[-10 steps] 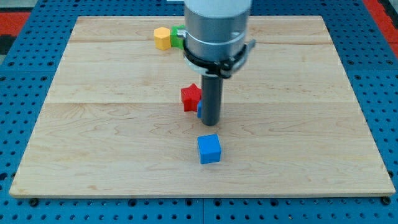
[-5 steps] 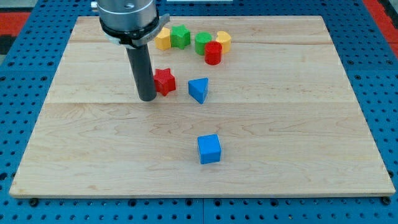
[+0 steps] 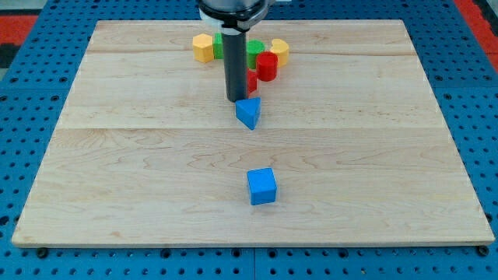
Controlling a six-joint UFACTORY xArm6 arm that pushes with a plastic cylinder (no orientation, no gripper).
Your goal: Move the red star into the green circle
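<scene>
A dark straight rod descends from the view's top onto a pale wooden board (image 3: 117,155) that lies on a blue perforated table (image 3: 23,117). My tip (image 3: 236,99) is a bare rod end with no jaws to part or close, and it clamps nothing. It stands just above the blue triangular block (image 3: 248,112), close to that block's upper edge; whether they touch cannot be told.

The small red star block (image 3: 251,80) is mostly hidden behind the rod, only a sliver showing at the rod's right side. It sits just below the green round block (image 3: 254,51), itself partly covered, and beside the red cylinder block (image 3: 268,66).

A yellow hexagonal block (image 3: 203,47) lies to the rod's left near the board's top. A second green block (image 3: 219,47), shape unclear, peeks out beside it. Another yellow block (image 3: 279,50) sits at the cluster's right end. A blue cube (image 3: 261,186) rests alone, well apart, toward the view's bottom.
</scene>
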